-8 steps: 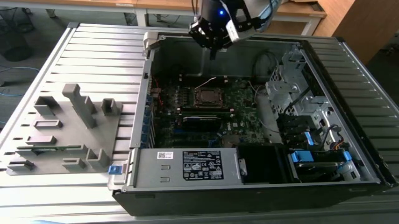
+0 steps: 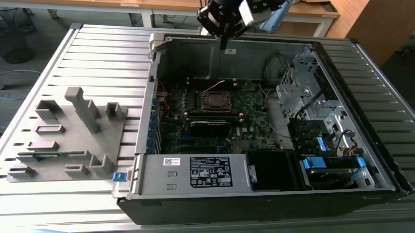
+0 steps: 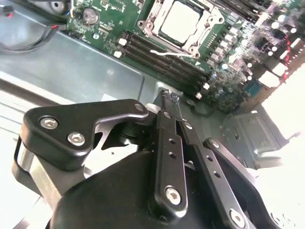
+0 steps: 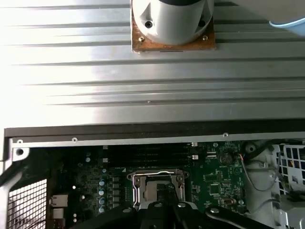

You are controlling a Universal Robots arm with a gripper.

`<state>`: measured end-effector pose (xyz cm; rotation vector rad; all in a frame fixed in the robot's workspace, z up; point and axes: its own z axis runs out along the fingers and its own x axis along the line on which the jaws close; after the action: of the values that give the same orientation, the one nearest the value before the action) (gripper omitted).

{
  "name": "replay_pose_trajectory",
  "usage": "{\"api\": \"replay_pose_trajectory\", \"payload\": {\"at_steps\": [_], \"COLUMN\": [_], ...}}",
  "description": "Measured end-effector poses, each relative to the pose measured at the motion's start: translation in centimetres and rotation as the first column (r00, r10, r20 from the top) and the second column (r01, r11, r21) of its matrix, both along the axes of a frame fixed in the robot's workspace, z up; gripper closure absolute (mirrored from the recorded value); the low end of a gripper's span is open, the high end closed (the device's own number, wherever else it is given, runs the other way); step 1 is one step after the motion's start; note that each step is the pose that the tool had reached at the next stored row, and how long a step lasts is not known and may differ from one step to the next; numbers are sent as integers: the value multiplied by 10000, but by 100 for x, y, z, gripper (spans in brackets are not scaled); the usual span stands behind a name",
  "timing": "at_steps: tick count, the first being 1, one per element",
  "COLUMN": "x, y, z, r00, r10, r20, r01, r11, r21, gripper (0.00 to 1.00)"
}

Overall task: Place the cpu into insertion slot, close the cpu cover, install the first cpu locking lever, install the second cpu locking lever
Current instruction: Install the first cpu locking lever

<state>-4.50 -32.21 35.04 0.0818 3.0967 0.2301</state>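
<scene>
Nearest the lens in the second wrist view is the tool (image 3: 170,98), its black linkages folded in and its two fingers pressed flat together. It is clenched, and I can see nothing held between the tips. In the exterior view the tool (image 2: 223,47) hangs high over the far wall of the open computer case (image 2: 194,60), well apart from the motherboard (image 3: 228,71) below. The case lies on the slatted metal bench (image 2: 97,48).

Beyond the fingertips, the cpu (image 3: 180,23) shows its dull silver face. It lies flat inside the insertion slot (image 2: 216,99), just beside the long black memory slots (image 3: 157,59). So I judge the first step done.

The cpu cover (image 3: 153,18) appears to lie down around the chip as a silver frame, with the chip showing through its window. That suggests the second step is done as well, though I cannot tell whether the frame is fully seated.

A thin silver locking lever (image 3: 169,53) lies slanted along the socket's edge on the memory-slot side. It looks loose rather than tucked under its catch. In the exterior view a pale rod stands up from the socket's far side, which fits an unlatched lever. By my reading, both lever steps are left to do.
</scene>
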Motion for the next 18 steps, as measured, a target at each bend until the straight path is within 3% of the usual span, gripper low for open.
{"api": "replay_pose_trajectory", "payload": {"at_steps": [18], "x": [0], "y": [0], "z": [817], "r00": [10000], "r10": [-6], "r20": [1], "r01": [6], "r11": [10000], "r21": [3], "gripper": [90]}}
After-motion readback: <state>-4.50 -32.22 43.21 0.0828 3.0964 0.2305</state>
